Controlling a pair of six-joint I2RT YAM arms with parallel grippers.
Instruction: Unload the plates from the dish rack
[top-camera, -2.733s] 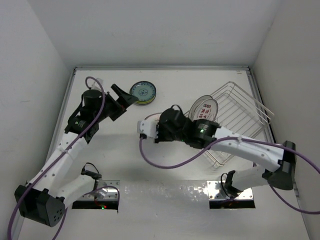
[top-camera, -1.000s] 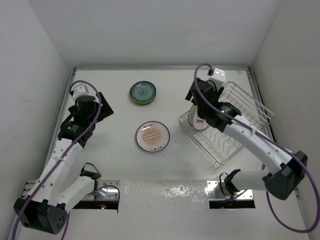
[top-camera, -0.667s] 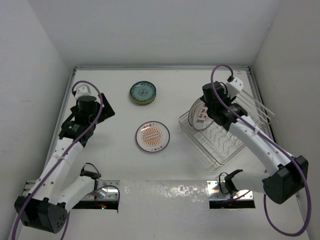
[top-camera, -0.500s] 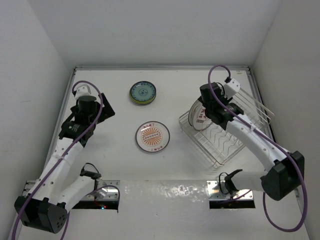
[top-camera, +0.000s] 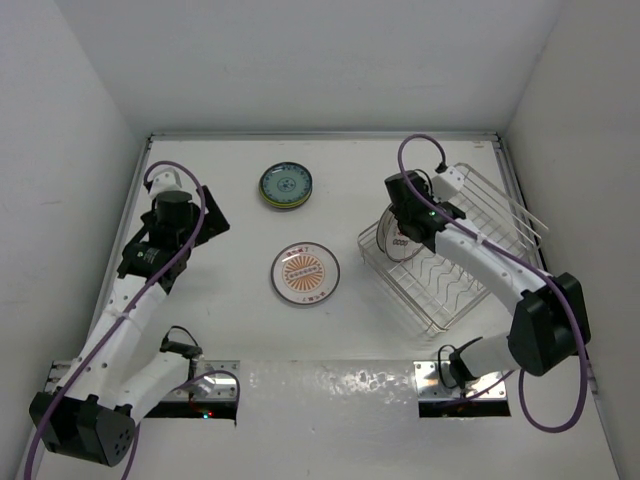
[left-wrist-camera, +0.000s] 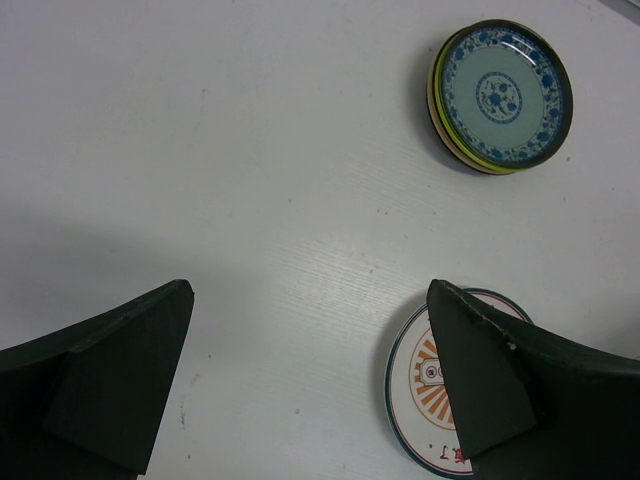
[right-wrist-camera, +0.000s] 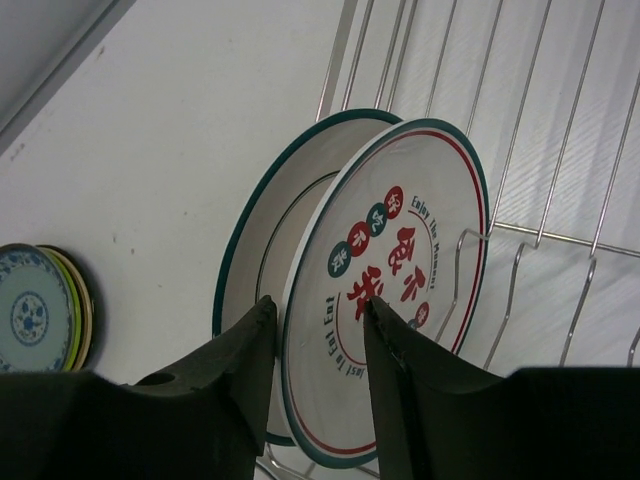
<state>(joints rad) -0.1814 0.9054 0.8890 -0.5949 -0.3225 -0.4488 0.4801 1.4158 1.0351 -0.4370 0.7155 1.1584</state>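
Observation:
The silvery wire dish rack (top-camera: 497, 222) stands at the right. Two large white plates stand upright at its left end. The front plate (right-wrist-camera: 410, 270) has red characters and a teal-red rim. The rear plate (right-wrist-camera: 250, 250) has a teal rim. My right gripper (top-camera: 399, 218) is open there. In the right wrist view the gripper (right-wrist-camera: 318, 302) straddles the front plate's rim, one finger between the plates and one on its face. An orange sunburst plate (top-camera: 305, 273) lies flat mid-table. My left gripper (top-camera: 205, 222) is open and empty above the bare table (left-wrist-camera: 200, 150).
A stack of small plates, the teal-patterned one (top-camera: 286, 186) on top, lies at the back centre; it also shows in the left wrist view (left-wrist-camera: 500, 96). White walls close in the table at left, back and right. The rack's right half holds only tines.
The right arm set the sunburst plate on the table, swung back to the rack and lowered its fingers over the front plate's rim. The left arm drew back from the small stack, then stayed still.

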